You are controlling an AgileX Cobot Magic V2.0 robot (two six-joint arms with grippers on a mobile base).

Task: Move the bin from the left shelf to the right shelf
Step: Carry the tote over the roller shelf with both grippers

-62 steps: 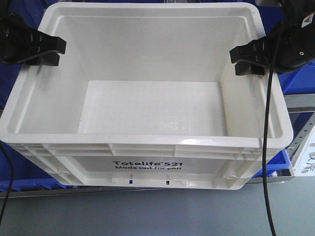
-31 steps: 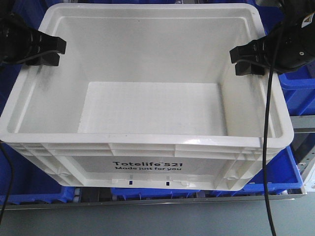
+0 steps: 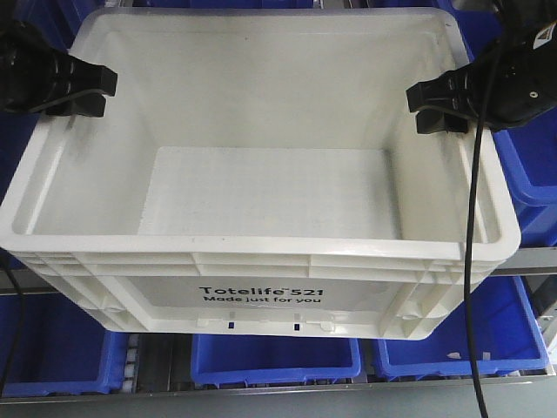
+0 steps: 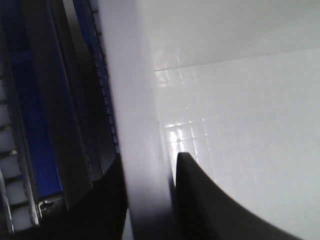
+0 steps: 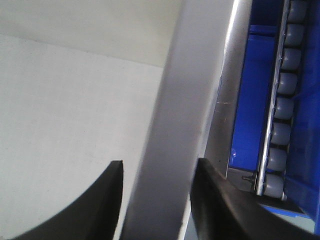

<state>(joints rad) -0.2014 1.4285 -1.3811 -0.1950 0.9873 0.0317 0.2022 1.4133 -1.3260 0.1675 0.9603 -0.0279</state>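
Note:
The large white bin point(image 3: 261, 296) with the "Totelife 521" print fills the front view, empty inside, held up in front of the shelf. My left gripper point(image 3: 83, 91) is shut on its left rim, one finger outside and one inside. My right gripper point(image 3: 435, 109) is shut on its right rim the same way. In the left wrist view the gripper point(image 4: 149, 159) straddles the white rim point(image 4: 135, 90). In the right wrist view the gripper point(image 5: 160, 162) straddles the rim point(image 5: 185, 90).
Blue plastic bins sit on the shelf below the white bin point(image 3: 274, 359) point(image 3: 461, 344) and to the right point(image 3: 531, 165). A grey shelf rail point(image 3: 261, 396) runs along the bottom. A roller track point(image 5: 282, 100) lies beside the bin's right wall.
The white bin stays fixed in view in both grippers, while the shelf behind has slid down. Blue bins now show beneath it where the grey edge was.

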